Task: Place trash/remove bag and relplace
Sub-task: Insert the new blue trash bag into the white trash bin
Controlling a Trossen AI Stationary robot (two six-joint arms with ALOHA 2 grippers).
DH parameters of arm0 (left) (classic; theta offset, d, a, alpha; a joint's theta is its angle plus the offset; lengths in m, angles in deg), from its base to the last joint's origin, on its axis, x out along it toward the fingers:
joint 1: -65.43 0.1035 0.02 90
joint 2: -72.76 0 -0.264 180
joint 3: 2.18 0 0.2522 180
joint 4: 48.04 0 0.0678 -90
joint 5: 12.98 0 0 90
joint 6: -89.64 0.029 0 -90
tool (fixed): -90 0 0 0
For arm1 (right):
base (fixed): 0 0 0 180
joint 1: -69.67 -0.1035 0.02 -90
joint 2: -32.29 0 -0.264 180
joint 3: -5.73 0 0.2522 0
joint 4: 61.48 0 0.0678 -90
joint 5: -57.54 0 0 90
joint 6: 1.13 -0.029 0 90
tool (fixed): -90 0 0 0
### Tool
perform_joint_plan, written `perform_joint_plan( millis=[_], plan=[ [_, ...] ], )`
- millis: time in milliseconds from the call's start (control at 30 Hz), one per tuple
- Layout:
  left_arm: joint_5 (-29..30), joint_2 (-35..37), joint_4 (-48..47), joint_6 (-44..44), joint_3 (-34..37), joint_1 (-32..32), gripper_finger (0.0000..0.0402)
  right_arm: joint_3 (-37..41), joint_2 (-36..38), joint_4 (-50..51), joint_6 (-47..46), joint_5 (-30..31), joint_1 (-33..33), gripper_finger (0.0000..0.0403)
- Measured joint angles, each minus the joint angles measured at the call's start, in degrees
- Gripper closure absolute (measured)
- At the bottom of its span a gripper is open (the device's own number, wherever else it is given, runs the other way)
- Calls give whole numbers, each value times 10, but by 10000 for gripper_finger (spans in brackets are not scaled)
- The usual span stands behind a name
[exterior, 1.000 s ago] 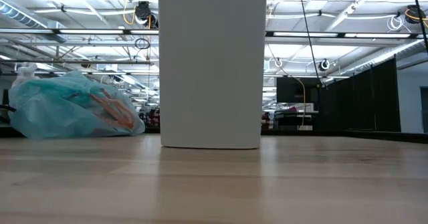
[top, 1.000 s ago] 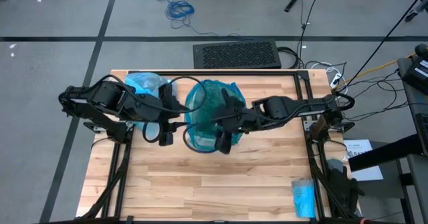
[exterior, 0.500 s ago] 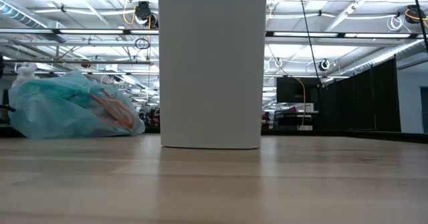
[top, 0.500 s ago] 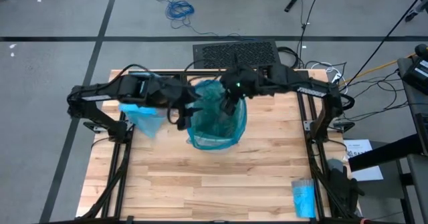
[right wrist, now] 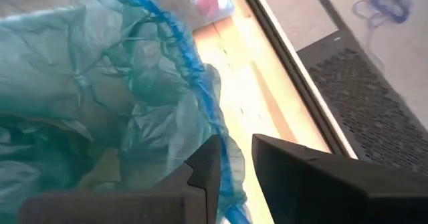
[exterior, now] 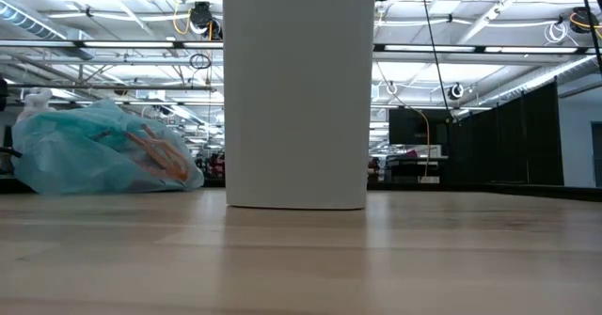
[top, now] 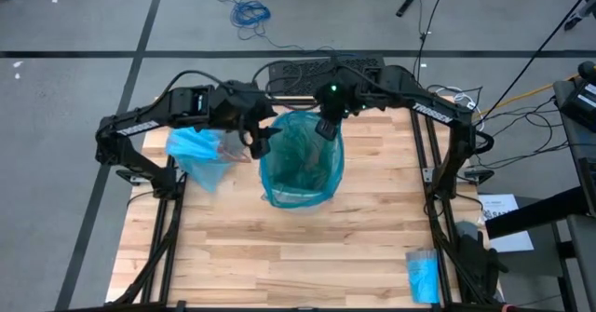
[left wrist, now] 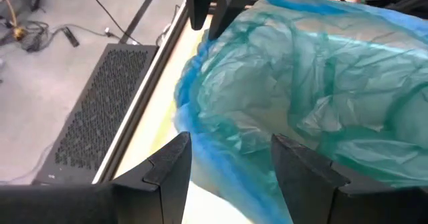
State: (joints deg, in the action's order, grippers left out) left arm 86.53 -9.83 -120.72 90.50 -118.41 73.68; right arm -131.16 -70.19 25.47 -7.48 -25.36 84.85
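A white bin [exterior: 298, 89] stands mid-table, lined with a teal-green bag [top: 300, 163] that has a blue hem. The sky-blue bag [top: 197, 149] lies on the table left of the bin, its bulging side down [exterior: 103, 155]. Orange-red trash [exterior: 155, 155] shows through its wall. My left gripper [top: 256, 140] hovers open over the bin's far-left rim, fingers [left wrist: 167, 167] above the hem. My right gripper [top: 326, 126] is at the bin's far rim, open by a narrow gap [right wrist: 234, 160], with the blue hem [right wrist: 200, 77] running into that gap. My right gripper comes at the far rim slanting down, and the liner's blue hem [right wrist: 226, 174] runs between its two fingers. A gap still shows there. I cannot tell whether the fingers touch the hem.
A roll of bright-blue bags [top: 424, 275] lies at the near right corner. A dark perforated panel [top: 326, 74] sits on the floor beyond the far edge, with cables around it. Bare wood lies in front of the bin.
Both grippers have swung toward the table's far edge. The left went from beside the bin's left side to its far-left rim, and the right from over the near rim to the far rim. The bin and the sky-blue bag have stayed put.
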Motion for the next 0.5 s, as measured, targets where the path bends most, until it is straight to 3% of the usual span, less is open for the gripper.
perform_joint_plan(
  millis=[167, 333, 500],
  plan=[
    [-25, 0, -9, 8, 0, 28, 201, 10, -2, -6, 23, -26, 32, 330],
    [-49, 0, -7, 10, 17, 49, 201, 54, -3, -40, 27, -96, 58, 330],
    [-49, 0, 0, 11, 21, 52, 201, 99, -3, -62, 26, -105, 58, 330]
  ],
)
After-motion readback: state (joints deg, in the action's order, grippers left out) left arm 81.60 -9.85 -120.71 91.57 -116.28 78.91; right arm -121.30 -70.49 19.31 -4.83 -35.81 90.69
